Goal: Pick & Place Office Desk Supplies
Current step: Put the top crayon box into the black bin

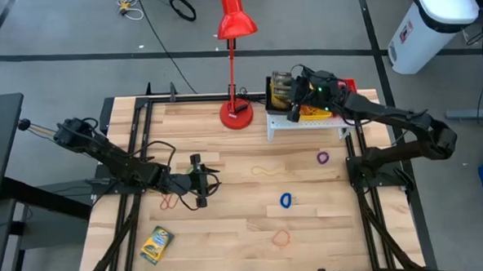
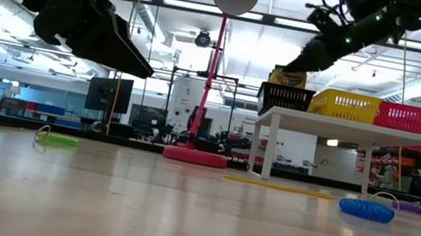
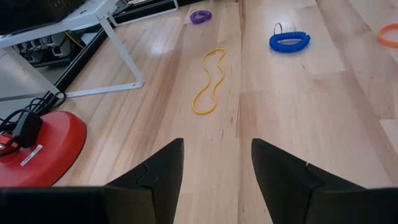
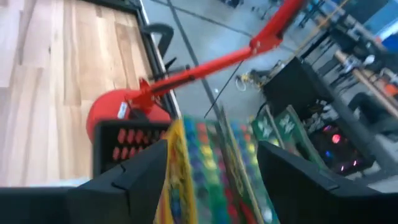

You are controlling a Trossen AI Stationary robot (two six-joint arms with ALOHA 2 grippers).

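Crayon box [image 4: 205,168] upright in black bin [image 1: 281,93], between spread right tool [image 4: 211,180] fingers; red lamp [image 1: 235,70] beside. Left tool [image 3: 216,174] spread.

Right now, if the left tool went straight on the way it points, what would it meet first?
Probably the yellow rubber band, lying flat on the table ahead of the open left tool. Only bare wood shows before it, though depth is hard to judge.

Legible text: none. Crayon box [image 1: 156,244] on the surface carries print too small to read. White label on red lamp base [image 3: 31,155] is unreadable.
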